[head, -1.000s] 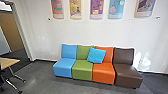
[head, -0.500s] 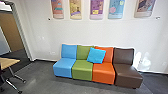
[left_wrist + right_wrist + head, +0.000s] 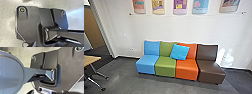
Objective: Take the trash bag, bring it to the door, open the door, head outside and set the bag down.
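At the left tool (image 3: 33, 44) and the right tool (image 3: 46, 92), I cannot tell whether either is open, closed or gripping anything. Nor can I tell where the trash bag is. Past both tools lies the robot's own dark plate (image 3: 30, 25) with round fittings at its corners, and beside it the jointed bar (image 3: 53, 33). Near the right tool there is also a large, rounded grey part (image 3: 11, 72). Ahead of the tools spreads the dark grey floor (image 3: 131, 83), with a soft patch of light on it. Across it, well apart from the tools, four seats stand side by side along the wall (image 3: 166, 27): from left to right, a blue seat (image 3: 147, 65), a green seat (image 3: 165, 68), an orange seat (image 3: 187, 70) and a brown seat (image 3: 210, 72). A bright blue cushion (image 3: 179, 52) sits tilted against the backs of the green and orange ones. Ahead and to the left of the tools is part of a pale wooden tabletop (image 3: 90, 60) on metal legs (image 3: 97, 72). Farther off on that same side is a doorway (image 3: 102, 31), with a brown panel (image 3: 92, 28) beyond it. Farthest up ahead, a row of five coloured posters (image 3: 180, 6) hangs above the seats, and bright spots of light lie on the wall near the brown one.
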Available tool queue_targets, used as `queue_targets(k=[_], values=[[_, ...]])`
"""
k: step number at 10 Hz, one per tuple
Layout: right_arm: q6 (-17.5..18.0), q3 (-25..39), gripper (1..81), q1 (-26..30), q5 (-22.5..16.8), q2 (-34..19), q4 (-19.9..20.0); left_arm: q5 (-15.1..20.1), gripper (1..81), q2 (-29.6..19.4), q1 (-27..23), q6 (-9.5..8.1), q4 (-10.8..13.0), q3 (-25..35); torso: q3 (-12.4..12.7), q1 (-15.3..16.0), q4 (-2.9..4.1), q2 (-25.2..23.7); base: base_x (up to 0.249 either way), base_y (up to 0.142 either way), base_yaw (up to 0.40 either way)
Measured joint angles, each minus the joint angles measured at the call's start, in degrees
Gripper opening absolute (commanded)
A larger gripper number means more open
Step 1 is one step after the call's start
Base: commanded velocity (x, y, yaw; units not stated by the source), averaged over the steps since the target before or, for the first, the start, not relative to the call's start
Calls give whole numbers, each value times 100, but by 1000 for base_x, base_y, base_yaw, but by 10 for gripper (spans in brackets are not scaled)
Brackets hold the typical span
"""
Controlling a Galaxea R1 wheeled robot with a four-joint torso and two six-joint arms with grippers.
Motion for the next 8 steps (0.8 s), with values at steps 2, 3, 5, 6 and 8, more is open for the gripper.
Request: queue_targets(k=[2,3,5,6,8], values=[[17,379,811,41,4,-464,9,-48,811,-83,-50,0,-127,224,-372,254,0,-395,0,0,0],[26,545,811,72,1,-645,12,-72,811,-124,-78,0,-184,257,-498,354,0,-546,0,0,0],[39,851,811,206,4,-980,54,-89,811,-174,-122,-5,-272,282,-582,566,0,-876,0,0,0],[41,1050,811,284,0,-1223,80,-78,811,-213,-146,-20,-388,391,-592,695,0,-1079,0,0,0],[41,1454,811,428,-5,-1543,150,-61,811,-378,-278,-22,-685,662,-597,955,0,-1495,0,0,0]])
